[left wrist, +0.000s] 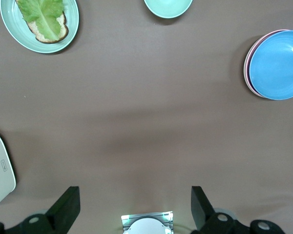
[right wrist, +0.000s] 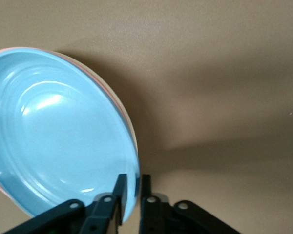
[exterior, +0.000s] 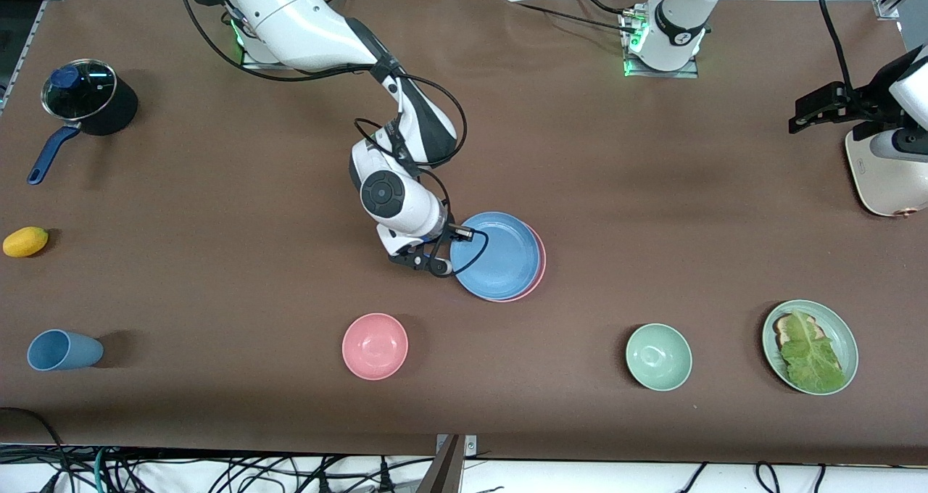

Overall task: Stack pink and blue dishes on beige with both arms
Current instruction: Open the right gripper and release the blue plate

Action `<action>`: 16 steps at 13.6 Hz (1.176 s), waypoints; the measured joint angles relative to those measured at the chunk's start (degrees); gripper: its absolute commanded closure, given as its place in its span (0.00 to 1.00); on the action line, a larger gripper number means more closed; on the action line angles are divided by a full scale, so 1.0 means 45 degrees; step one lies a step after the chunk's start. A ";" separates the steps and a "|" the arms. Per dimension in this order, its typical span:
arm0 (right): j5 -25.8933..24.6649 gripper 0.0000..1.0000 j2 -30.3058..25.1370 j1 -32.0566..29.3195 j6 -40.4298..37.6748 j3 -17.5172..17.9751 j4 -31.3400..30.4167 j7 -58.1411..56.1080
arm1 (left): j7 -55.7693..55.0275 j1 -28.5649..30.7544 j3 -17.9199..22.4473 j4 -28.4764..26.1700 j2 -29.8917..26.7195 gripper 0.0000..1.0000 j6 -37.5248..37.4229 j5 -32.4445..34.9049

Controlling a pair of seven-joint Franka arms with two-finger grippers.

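At mid-table, the flat round matte blue plate (exterior: pixel 499 255) rests on the pink plate (exterior: pixel 539 263). The right gripper (exterior: pixel 444 252) narrowly straddles its rim, apparently releasing; withdrawal follows. The left gripper (left wrist: pixel 134 209) waits wide open, empty, near the table edge.

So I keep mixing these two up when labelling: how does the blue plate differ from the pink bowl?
The blue plate is flat and wide; the pink bowl is deeper and narrower. The blue plate lies on top of a pink plate, while the pink bowl sits alone on the table, nearer the front camera. The right pincer straddles the blue plate's rim; nothing touches the pink bowl. Both are round, plain-coloured and upright.
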 measured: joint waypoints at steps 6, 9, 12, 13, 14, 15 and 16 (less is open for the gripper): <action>-0.2257 0.00 -0.0587 -0.0020 0.0029 -0.1003 0.0388 -0.0145 | 0.0000 0.0001 -0.0005 0.0000 0.0000 0.00 0.0003 0.0000; -0.2339 0.00 -0.1495 -0.0041 -0.1441 -0.1884 0.0407 -0.1631 | 0.0000 0.0000 -0.0006 0.0000 0.0000 0.00 0.0004 0.0000; -0.2335 0.00 -0.2330 -0.0176 -0.3077 -0.2659 0.0413 -0.3268 | 0.0000 0.0001 -0.0006 -0.0001 0.0008 0.00 0.0004 0.0000; -0.2335 0.00 -0.2551 -0.0335 -0.3499 -0.2784 0.0414 -0.3745 | 0.0000 0.0000 -0.0006 -0.0001 0.0015 0.00 0.0005 0.0000; -0.2335 0.00 -0.2763 -0.0490 -0.3828 -0.2900 0.0417 -0.4055 | 0.0000 0.0001 -0.0006 -0.0002 0.0031 0.00 0.0004 0.0000; -0.2339 0.00 -0.2987 -0.0639 -0.4120 -0.3094 0.0430 -0.4207 | 0.0000 0.0002 -0.0006 -0.0002 0.0053 0.00 0.0005 0.0000; -0.2345 0.00 -0.3228 -0.0741 -0.4461 -0.3392 0.0444 -0.4280 | 0.0000 0.0002 -0.0006 -0.0002 0.0073 0.00 0.0007 0.0000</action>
